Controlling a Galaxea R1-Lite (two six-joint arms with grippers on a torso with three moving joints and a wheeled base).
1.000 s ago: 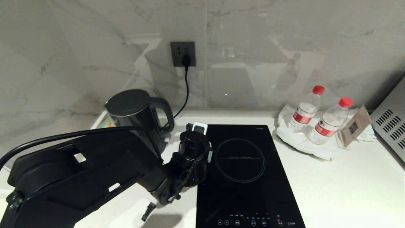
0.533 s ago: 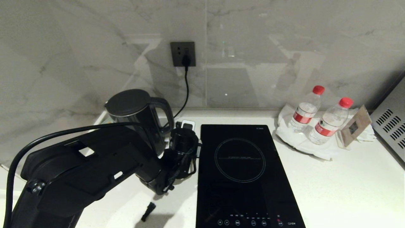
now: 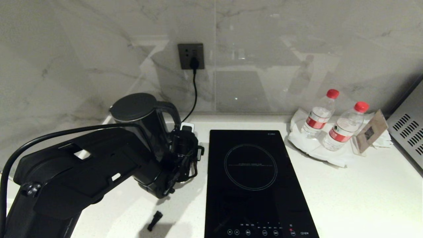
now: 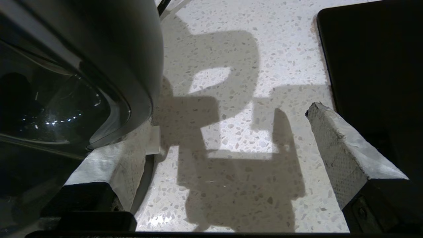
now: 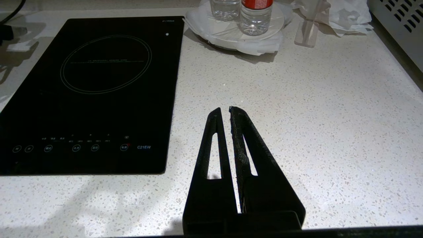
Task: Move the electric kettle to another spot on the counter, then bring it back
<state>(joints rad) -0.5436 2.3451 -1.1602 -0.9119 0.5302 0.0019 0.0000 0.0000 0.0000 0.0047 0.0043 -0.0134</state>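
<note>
The electric kettle (image 3: 137,114), tall and glossy black with a flat lid, stands at the back left of the white speckled counter (image 3: 363,191), its loop handle (image 3: 173,115) turned toward the hob. My left gripper (image 3: 184,133) hangs just beside that handle and is open. In the left wrist view the kettle (image 4: 82,72) lies over one padded finger (image 4: 112,165), while the other finger (image 4: 340,145) stands far off. Only bare counter (image 4: 238,99) shows in the left gripper (image 4: 231,125). My right gripper (image 5: 223,110) is shut and empty over the counter beside the hob.
A black glass hob (image 3: 251,178) lies right of the kettle. The kettle's cord runs up to a wall socket (image 3: 191,56). Two water bottles (image 3: 319,115) on a white plate, a card stand (image 3: 370,132) and a vented appliance (image 3: 406,129) fill the back right. A small black piece (image 3: 154,220) lies near the front.
My left arm has swung left, carrying the gripper from the hob's edge to beside the kettle's handle. The kettle has stayed put.
</note>
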